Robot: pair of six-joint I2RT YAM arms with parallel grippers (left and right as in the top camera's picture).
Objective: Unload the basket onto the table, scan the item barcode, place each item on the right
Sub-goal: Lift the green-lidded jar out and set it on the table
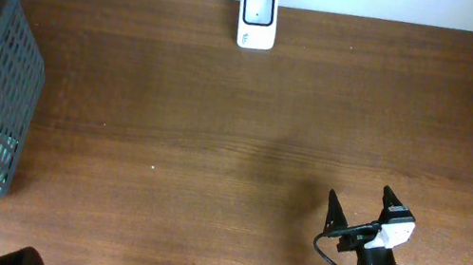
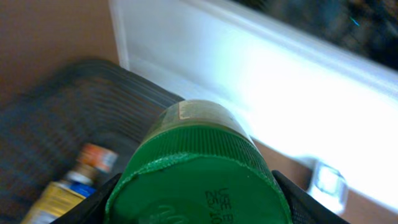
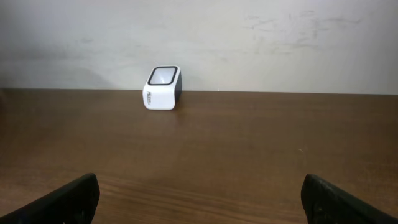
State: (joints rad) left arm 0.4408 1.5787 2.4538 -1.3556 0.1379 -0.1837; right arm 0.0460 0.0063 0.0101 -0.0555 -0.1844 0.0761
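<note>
At the far left, other packets are being stored in the grey basket (image 1: pixel 24 49). Above it, in the left wrist view, the green-capped bottle (image 2: pixel 199 180) is being held by the left gripper (image 2: pixel 198 208). Its dark fingers (image 2: pixel 300 200) are being pressed against opposite sides of the cap at a moderate spread. The bottle is not being shown in the overhead view, and no barcode is being shown in any view, so the side that carries it cannot be told. Since only the cap is being gripped, the bottle is best carried slowly, so that the body is not being swung. Further right, at the back edge of the table (image 1: pixel 215 148), the white barcode scanner (image 1: pixel 257 19) is being presented with its dark window facing up and forward. The bottle is best brought near that window without touching it. It is then best turned about its long axis until the code is being faced by the glass. At the near right, the right gripper (image 1: pixel 360 213) is being held low over the table with its fingers spread wide and nothing between them. It is best kept clear of the bottle's path.
</note>
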